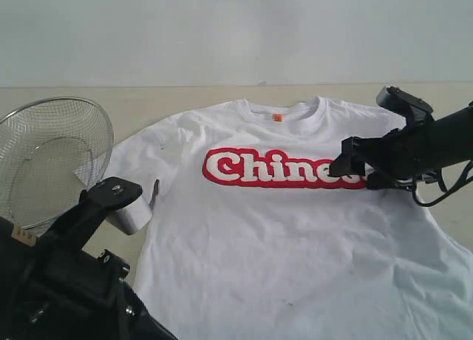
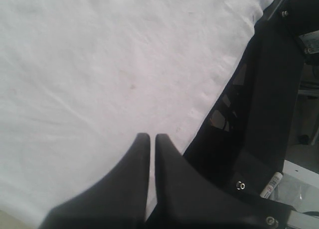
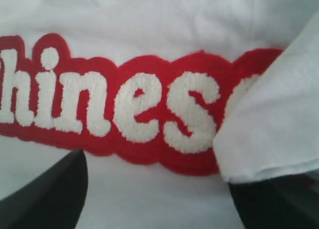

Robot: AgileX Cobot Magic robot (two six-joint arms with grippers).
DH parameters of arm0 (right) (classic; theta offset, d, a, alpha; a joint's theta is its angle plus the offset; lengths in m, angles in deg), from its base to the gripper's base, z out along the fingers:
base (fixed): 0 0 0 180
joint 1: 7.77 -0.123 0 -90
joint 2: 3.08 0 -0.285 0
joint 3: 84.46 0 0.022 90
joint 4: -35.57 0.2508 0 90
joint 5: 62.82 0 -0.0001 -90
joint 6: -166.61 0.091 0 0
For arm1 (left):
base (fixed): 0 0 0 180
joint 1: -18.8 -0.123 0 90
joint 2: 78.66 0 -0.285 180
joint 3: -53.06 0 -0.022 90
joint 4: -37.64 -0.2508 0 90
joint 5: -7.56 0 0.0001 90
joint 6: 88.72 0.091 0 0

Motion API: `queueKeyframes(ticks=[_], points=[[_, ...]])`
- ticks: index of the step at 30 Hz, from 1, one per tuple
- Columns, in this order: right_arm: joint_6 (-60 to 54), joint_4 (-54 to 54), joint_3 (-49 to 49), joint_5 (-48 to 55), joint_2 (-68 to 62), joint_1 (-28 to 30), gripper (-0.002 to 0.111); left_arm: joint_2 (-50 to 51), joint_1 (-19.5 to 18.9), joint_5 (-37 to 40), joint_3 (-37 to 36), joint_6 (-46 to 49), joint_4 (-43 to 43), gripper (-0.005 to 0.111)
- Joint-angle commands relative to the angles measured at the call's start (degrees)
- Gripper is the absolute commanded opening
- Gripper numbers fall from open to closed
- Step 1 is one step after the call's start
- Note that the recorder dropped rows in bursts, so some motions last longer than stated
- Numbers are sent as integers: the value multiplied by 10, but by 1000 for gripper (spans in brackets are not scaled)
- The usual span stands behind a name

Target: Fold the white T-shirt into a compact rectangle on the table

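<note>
Left gripper (image 2: 152, 137) closed, right gripper (image 3: 154, 176) spread wide

Place: robot lab, test bench | signs: plain beige table (image 1: 148, 103), bare pale wall (image 1: 222, 29), black left arm (image 1: 59, 281), right arm (image 1: 436, 144) | props: one shirt (image 1: 281, 236), mesh basket (image 1: 52, 148)

hem of white cotton T-shirt (image 1: 281, 236) cut off by exterior view's bottom edge, last letters of its red-and-white bubble lettering (image 1: 259, 168) hidden behind black right gripper (image 1: 346, 162), round wire-mesh metal basket (image 1: 52, 155) clipped at left edge
</note>
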Motion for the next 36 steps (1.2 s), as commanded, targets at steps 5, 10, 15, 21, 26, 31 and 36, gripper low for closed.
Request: queueKeyframes(ticks=[5,10,15,21,26,31,36], points=[[40,-20,0,70,3,1,63,-4,1,-3,-2,2,4,5],[82,-48,0,80,25,2,63,-4,1,-1,-2,4,4,5],[122,-93,0,101,72,21,63,-4,1,1,-2,8,3,5],[170,-98,0,129,119,96,63,-4,1,3,-2,8,3,5],[186,-84,0,127,109,161,62,-4,1,3,-2,10,3,5],[176,-23,0,116,50,187,62,-4,1,3,-2,13,3,5],[109,60,14,112,-12,188,62,-4,1,8,-2,12,3,5]])
